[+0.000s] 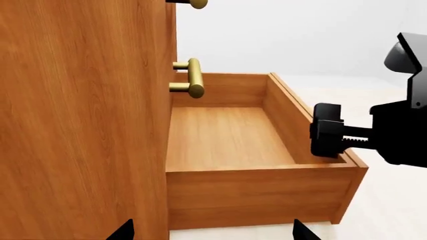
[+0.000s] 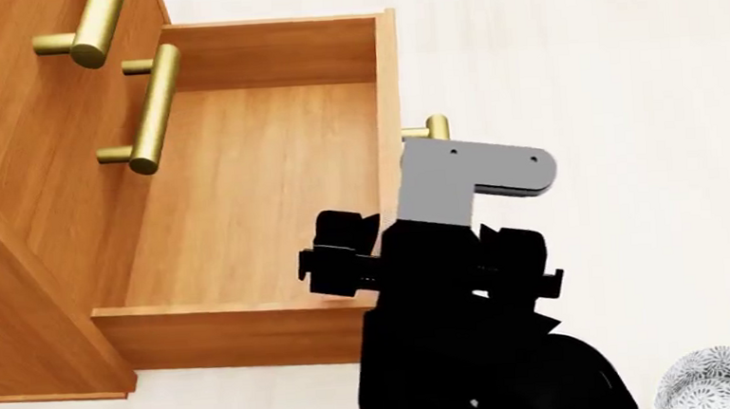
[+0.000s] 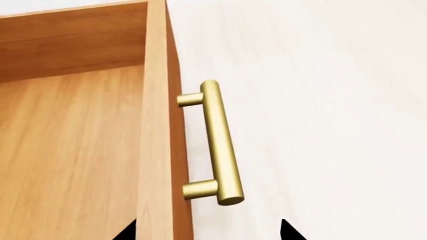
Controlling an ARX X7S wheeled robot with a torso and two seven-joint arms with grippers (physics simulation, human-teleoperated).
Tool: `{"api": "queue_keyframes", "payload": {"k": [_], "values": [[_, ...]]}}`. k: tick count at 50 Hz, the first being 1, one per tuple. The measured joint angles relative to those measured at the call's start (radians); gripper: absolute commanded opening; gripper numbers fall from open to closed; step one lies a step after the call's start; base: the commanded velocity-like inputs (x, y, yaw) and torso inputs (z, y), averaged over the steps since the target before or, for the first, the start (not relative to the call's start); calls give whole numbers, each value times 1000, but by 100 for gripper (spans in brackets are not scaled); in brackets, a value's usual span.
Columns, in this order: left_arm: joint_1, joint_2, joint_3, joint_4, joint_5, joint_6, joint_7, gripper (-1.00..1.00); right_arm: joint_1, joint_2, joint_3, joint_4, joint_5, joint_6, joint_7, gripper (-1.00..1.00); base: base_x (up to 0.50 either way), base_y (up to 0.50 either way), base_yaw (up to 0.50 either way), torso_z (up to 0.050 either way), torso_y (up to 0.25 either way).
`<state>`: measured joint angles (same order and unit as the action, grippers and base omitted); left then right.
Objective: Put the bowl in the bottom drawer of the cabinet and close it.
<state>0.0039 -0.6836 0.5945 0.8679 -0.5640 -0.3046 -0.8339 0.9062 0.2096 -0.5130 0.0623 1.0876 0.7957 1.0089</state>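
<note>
The orange-brown cabinet stands at the left with its bottom drawer pulled out; no object lies on the drawer floor. Only an edge of the patterned bowl shows, on the pale floor at the head view's lower right corner. My right gripper is open, its tips either side of the drawer's front panel, just short of the brass handle. One of its fingers sits inside the drawer against that panel. My left gripper is open and holds nothing, low beside the cabinet's side and the drawer's side wall.
Two shut upper drawers carry like brass handles. Pale floor spreads to the right of the drawer. My black right arm hangs over the drawer's front corner.
</note>
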Motion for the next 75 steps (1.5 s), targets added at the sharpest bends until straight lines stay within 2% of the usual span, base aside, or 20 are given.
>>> {"api": "queue_keyframes", "payload": {"k": [22, 42, 58, 75], "values": [[1, -5, -1, 2, -4, 4, -5, 100, 3, 42, 0, -41, 64, 11, 2, 100, 0, 0, 0, 0, 2], [3, -7, 2, 0, -3, 9, -5, 100, -16, 43, -37, -105, -34, -10, -73, 100, 0, 0, 0, 0, 0], [3, -7, 6, -1, -2, 11, -7, 100, -40, 49, -45, -206, -13, -2, -71, 100, 0, 0, 0, 0, 0], [2, -7, 11, -3, 3, 14, -6, 100, -94, 182, 14, -464, 15, -9, -12, 100, 0, 0, 0, 0, 0]]}}
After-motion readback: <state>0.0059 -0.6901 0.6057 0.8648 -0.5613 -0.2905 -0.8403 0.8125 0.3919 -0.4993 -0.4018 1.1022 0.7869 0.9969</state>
